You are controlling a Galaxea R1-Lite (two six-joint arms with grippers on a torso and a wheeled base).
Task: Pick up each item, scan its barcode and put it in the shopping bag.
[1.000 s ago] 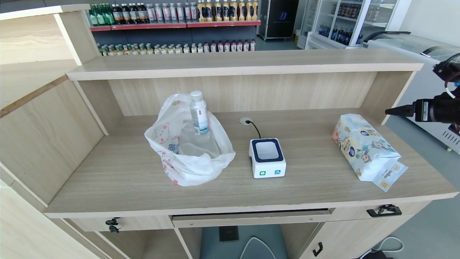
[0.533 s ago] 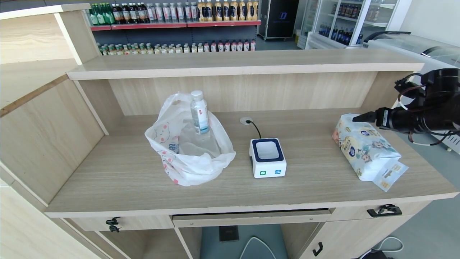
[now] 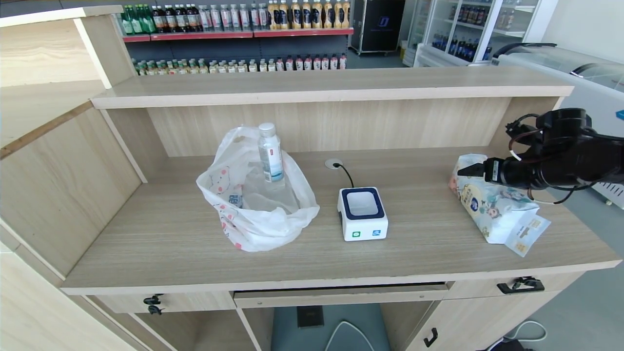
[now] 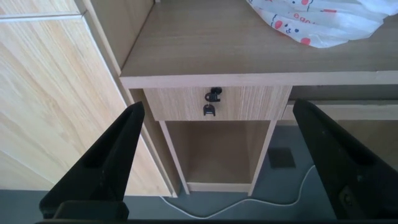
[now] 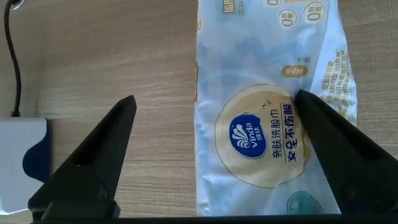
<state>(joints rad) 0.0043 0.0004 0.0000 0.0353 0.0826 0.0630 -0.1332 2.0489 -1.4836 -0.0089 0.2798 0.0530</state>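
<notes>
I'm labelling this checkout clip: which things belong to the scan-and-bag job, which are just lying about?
Job: shopping bag, bottle standing in it, scanner, tissue pack, right gripper above that pack.
Lying about: drawer keys, shelved drinks, freezer.

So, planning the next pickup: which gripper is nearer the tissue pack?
Right. The right gripper hovers open over the tissue pack's far end; the left gripper hangs low in front of the counter's left end, well away from it.
</notes>
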